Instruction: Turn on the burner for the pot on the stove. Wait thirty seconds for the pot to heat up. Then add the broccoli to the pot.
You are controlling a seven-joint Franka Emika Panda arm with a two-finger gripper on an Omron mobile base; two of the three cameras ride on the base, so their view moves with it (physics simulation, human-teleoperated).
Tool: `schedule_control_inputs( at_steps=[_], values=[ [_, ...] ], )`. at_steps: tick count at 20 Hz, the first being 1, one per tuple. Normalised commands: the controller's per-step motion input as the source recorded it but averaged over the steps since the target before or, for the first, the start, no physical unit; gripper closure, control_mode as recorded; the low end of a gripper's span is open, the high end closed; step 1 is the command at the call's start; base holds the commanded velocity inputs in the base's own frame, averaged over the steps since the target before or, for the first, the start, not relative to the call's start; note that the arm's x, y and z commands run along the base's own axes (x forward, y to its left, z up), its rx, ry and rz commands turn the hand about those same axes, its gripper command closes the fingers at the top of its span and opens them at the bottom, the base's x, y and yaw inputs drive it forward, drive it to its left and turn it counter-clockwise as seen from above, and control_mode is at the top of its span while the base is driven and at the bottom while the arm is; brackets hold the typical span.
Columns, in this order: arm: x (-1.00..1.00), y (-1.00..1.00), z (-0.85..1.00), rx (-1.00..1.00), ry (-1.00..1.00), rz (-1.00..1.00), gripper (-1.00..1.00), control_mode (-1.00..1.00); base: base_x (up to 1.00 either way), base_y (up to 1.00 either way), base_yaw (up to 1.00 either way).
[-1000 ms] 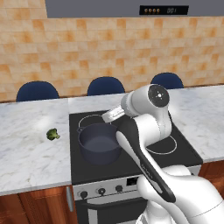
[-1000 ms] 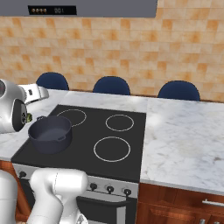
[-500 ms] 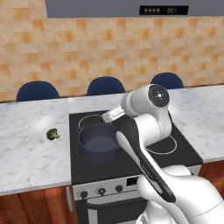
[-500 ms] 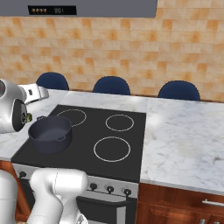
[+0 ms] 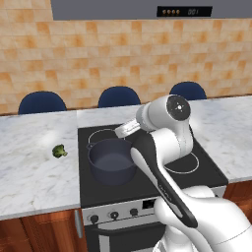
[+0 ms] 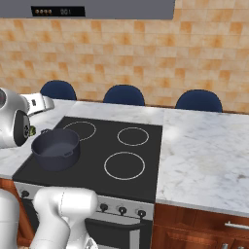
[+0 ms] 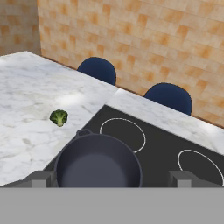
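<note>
The dark blue-grey pot point(image 5: 112, 161) stands without a lid on the front left ring of the black stove point(image 5: 101, 193); it is also in the right base view point(image 6: 56, 147) and the hand view point(image 7: 98, 165). The small green broccoli point(image 5: 59, 150) lies on the marble counter to the left of the stove, apart from the pot point(image 7: 58, 117). My gripper point(image 5: 121, 131) hangs above the back right of the pot, touching nothing. In the hand view my gripper point(image 7: 111, 179) is open, its fingertips point(image 7: 41, 178) far apart with nothing between them.
Small dark knobs point(image 5: 114, 215) line the silver front panel below the cooktop point(image 6: 121, 210). Three more white burner rings point(image 6: 125, 165) mark the glass. Blue chair backs point(image 5: 118, 96) stand behind the counter, before an orange tiled wall. Marble counter point(image 6: 204, 155) runs to either side.
</note>
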Motion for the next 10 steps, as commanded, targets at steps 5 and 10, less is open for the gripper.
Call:
schedule_control_inputs(
  at_steps=[5,10],
  values=[
    [0.00,0.00,0.00,0.00,0.00,0.00,-1.00,-1.00,0.00,0.00,0.00],
    [0.00,0.00,0.00,0.00,0.00,0.00,-1.00,-1.00,0.00,0.00,0.00]
  ],
)
